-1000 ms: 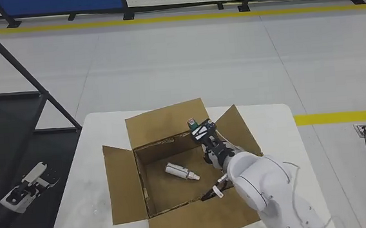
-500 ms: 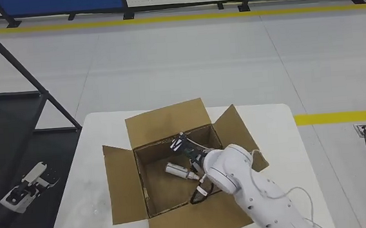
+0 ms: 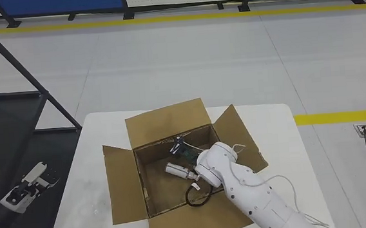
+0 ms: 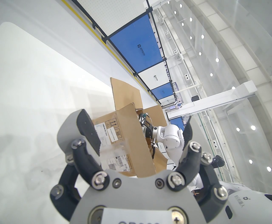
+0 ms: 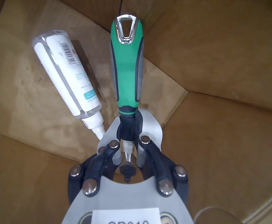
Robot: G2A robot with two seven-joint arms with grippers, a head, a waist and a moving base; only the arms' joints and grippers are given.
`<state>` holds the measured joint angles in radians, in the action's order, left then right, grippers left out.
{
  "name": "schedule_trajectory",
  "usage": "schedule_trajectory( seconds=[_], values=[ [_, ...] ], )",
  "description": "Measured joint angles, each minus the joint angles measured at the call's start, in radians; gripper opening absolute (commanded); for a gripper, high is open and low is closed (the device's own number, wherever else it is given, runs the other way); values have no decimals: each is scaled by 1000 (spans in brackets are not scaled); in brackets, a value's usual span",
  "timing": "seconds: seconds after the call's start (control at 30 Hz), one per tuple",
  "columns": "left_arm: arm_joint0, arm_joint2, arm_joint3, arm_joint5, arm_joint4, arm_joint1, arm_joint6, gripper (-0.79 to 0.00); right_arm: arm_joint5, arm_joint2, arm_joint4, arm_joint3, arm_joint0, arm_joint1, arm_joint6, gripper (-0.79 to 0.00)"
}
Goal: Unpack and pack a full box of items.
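Observation:
An open cardboard box (image 3: pixel 125 183) stands on the white table (image 3: pixel 89 153). On its floor lies a clear bottle with a white label (image 3: pixel 181 172) (image 5: pixel 65 72), cap toward my right gripper. My right gripper (image 5: pixel 128 127) (image 3: pixel 187 152) is low inside the box near the far wall, shut on a green-and-grey-handled screwdriver (image 5: pixel 127 63). The handle points toward the box's corner, beside the bottle but apart from it. My left gripper (image 4: pixel 138 131) (image 3: pixel 34 180) hangs open and empty off the table's left side, level with the box (image 4: pixel 127 135).
The box's four flaps stand outward. A dark metal frame (image 3: pixel 18 69) rises left of the table. Bare table surface lies left and right of the box.
My right arm came from above the box's far right corner down and leftward into the box, still holding the screwdriver. The left arm has kept still.

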<state>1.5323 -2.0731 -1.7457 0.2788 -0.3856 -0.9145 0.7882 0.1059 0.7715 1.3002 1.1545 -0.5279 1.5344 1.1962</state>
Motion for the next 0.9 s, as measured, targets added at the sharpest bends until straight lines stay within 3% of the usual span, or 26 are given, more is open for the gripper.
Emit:
schedule_trajectory(
  seconds=[0.03, 0.13, 0.17, 0.27, 0.53, 0.7, 0.9],
  values=[
    [0, 0, 0, 0, 0, 0, 0, 0, -5, -5, -3, -17, 7, 5, 0, -770],
    [0, 0, 0, 0, 0, 0, 0, 0, -14, -11, -11, -52, 21, 15, -4, -545],
    [0, 0, 0, 0, 0, 0, 0, 0, -17, -10, -13, -60, 24, 17, -7, -517],
    [0, 0, 0, 0, 0, 0, 0, 0, -22, -4, -19, -76, 32, 22, -13, -462],
    [0, 0, 0, 0, 0, 0, 0, 0, -28, 46, 11, 4, 1, 8, -9, -446],
    [0, 0, 0, 0, 0, 0, 0, 0, 8, 170, 38, 282, -120, -37, -3, -449],
    [0, 0, 0, 0, 0, 0, 0, 0, 107, 406, -15, 732, -364, -94, -16, -468]
  ],
)
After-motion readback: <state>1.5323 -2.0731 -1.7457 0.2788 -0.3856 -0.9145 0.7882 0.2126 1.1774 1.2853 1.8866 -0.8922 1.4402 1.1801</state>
